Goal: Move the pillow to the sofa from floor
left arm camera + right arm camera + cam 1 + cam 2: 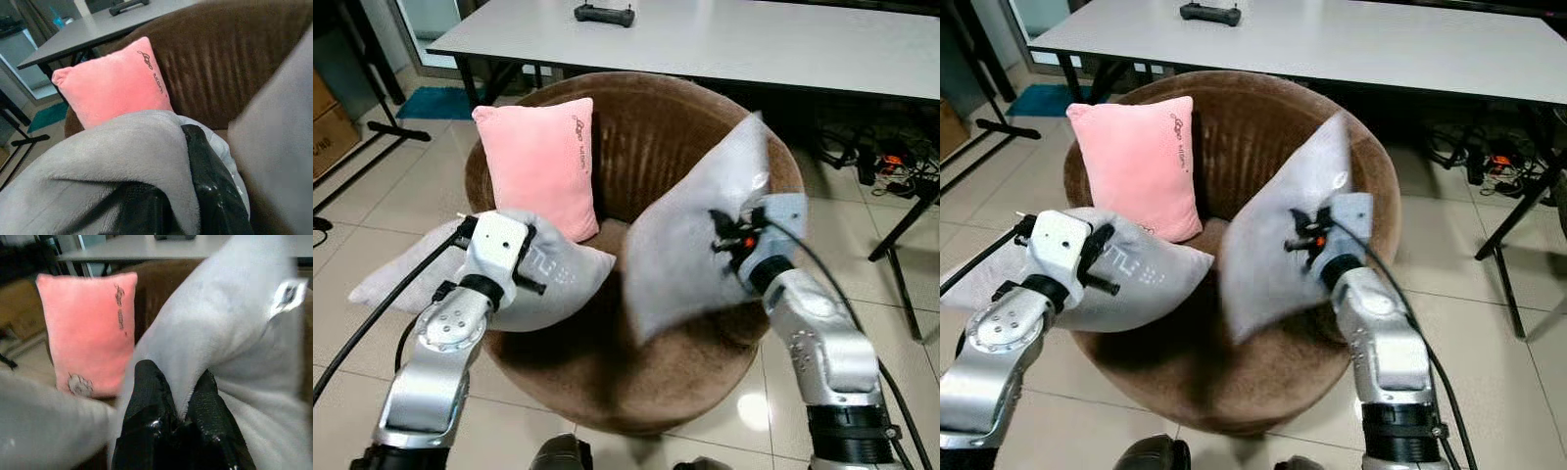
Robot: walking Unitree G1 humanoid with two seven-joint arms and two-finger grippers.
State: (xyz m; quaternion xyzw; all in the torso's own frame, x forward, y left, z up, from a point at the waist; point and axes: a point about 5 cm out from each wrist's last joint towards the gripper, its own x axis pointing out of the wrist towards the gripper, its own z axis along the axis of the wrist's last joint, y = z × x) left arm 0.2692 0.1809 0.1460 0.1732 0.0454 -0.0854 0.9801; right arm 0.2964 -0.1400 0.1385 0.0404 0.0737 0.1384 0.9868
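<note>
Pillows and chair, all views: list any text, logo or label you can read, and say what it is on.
Pink pillow: dark script along one edge, too small and blurred to read.
Grey pillow in the left claw: pale lettering on its face, not legible.
Grey pillow in the right claw: small white tag, mark unreadable.
Nothing else carries text.

Your open room in the round brown sofa point(646, 127) is the seat between the pink pillow point(540, 162) leaning on the back at the left and the grey pillow point(695, 235) hanging over the right half. A 2nd grey pillow point(548, 279) overhangs the left rim (blocking that side), and the white table point(724, 39) stands close behind the backrest.
</note>
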